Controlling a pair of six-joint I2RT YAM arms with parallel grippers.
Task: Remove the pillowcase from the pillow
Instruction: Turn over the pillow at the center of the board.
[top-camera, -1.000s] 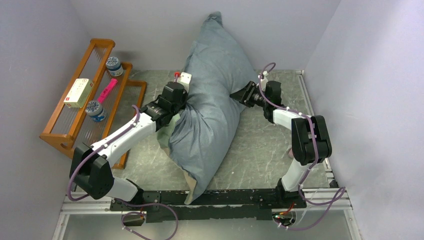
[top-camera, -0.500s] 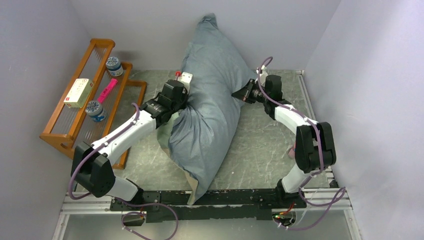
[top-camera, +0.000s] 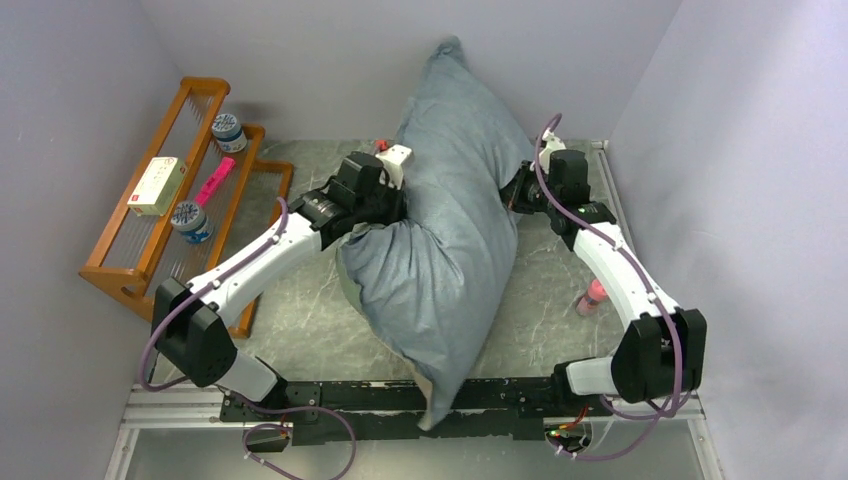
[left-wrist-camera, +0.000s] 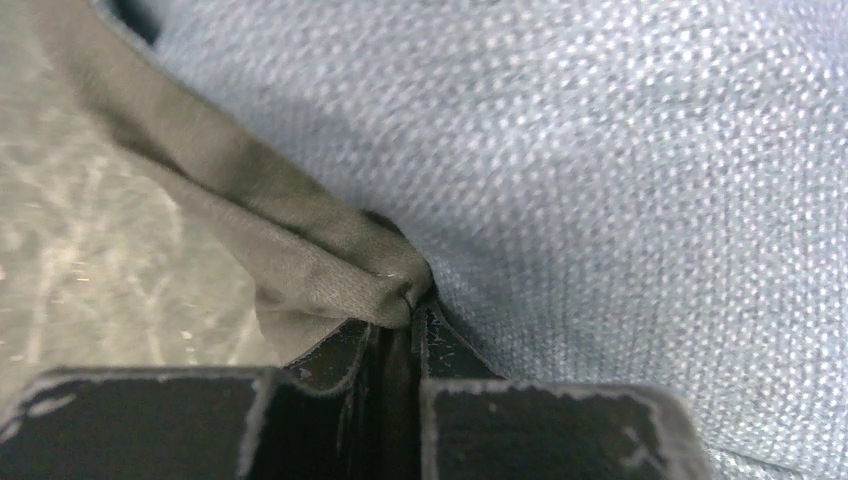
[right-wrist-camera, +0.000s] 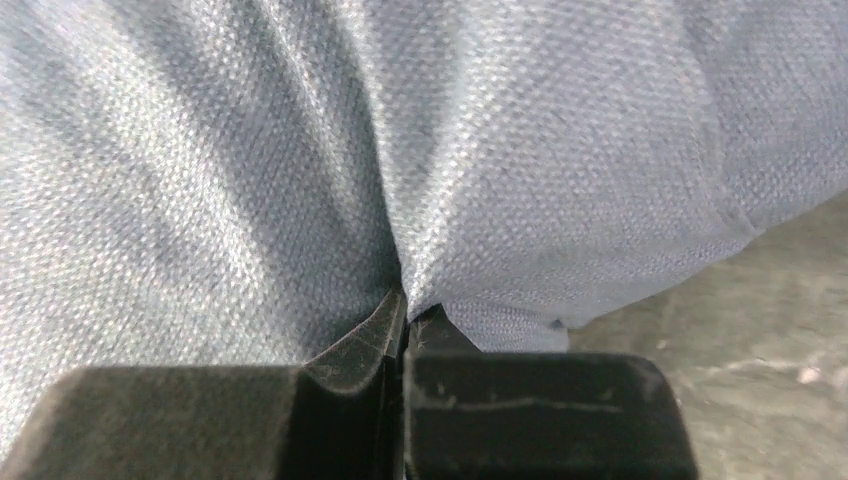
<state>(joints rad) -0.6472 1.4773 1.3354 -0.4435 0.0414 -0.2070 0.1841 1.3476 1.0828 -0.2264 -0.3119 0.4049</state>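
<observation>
The fingers (left-wrist-camera: 335, 362) of the left gripper (left-wrist-camera: 418, 300) were closed almost together on a bunched olive-grey fold of the pillowcase (left-wrist-camera: 620, 200), with the grey-blue weave pressed against the right-hand finger. The right gripper (right-wrist-camera: 403, 300) was likewise clamped, its fingers (right-wrist-camera: 365, 342) pinching a ridge of the plain grey-blue cloth so that creases fanned up from the nip.

From above, the pillowcase (top-camera: 450, 230) stood plump and tilted between the two arms (its filling, the pillow, was hidden). Its top corner reached up against the back wall, and its bottom corner hung over the dark rail at the near edge of the table (top-camera: 300, 330). The left gripper (top-camera: 385, 205) held the cloth's left side, where it dented inward; the right gripper (top-camera: 518, 195) held the right side at about the same height. A wooden rack (top-camera: 130, 270) leaned at the far left, and a pink bottle (top-camera: 592, 297) stood on the table just beside the right arm.
</observation>
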